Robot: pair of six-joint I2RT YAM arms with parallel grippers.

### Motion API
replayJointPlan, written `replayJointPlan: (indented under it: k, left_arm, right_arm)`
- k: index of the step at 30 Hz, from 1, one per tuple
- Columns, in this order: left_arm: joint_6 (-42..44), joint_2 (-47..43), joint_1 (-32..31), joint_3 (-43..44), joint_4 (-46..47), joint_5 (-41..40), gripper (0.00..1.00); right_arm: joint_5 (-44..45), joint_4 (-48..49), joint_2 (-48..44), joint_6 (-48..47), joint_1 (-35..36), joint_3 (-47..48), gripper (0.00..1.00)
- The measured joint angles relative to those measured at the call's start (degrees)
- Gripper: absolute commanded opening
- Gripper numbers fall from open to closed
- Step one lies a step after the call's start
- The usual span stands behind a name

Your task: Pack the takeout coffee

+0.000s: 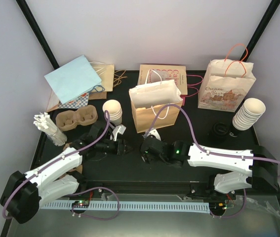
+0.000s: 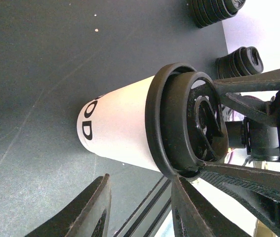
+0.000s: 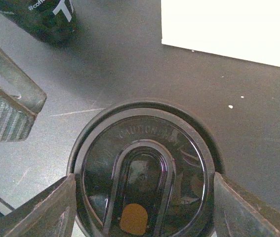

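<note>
The takeout coffee is a white paper cup (image 2: 120, 123) with black lettering, standing on the dark table with its black lid (image 3: 144, 168) on top. My right gripper (image 3: 144, 181) comes down from above, one finger against each side of the lid's rim, shut on it. In the left wrist view its fingers (image 2: 258, 81) bracket the lid (image 2: 179, 123). My left gripper (image 2: 142, 181) is open just beside the cup, nothing between its fingers; one fingertip is close to the lid's rim. In the top view both grippers (image 1: 122, 146) (image 1: 145, 149) meet mid-table and hide the cup.
An open brown paper bag (image 1: 152, 106) stands just behind the grippers. Stacks of cream cups (image 1: 112, 111) (image 1: 248, 113), black lids (image 1: 220, 131), a pulp carrier (image 1: 76, 118), a blue bag (image 1: 73, 79) and printed bags (image 1: 226, 89) line the back.
</note>
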Motion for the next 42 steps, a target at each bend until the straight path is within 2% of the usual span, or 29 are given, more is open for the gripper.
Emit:
replayJointPlan:
  k: [7, 16, 27, 33, 42]
  left_arm:
    - [-0.5, 2.1, 0.0, 0.4, 1.3, 1.4, 0.36]
    - [-1.3, 2.3, 0.0, 3.0, 2.6, 2.9, 0.36]
    - [-2.5, 3.4, -0.7, 2.4, 5.0, 4.2, 0.35]
    - [-2.7, 4.9, -1.5, 2.3, 6.2, 4.8, 0.30]
    - [-3.3, 9.7, -4.0, 2.3, 9.2, 5.6, 0.28]
  right_arm:
    - [-2.2, -1.4, -1.2, -2.6, 0.0, 0.0, 0.68]
    - [-9.4, -7.1, -5.3, -8.9, 0.1, -0.4, 0.67]
    - [-10.4, -7.0, -5.9, -13.0, 0.1, -1.0, 0.68]
    - [-10.6, -6.7, -6.1, -13.5, 0.1, -1.3, 0.67]
    - [-10.6, -6.7, -6.1, -13.5, 0.1, -1.3, 0.67]
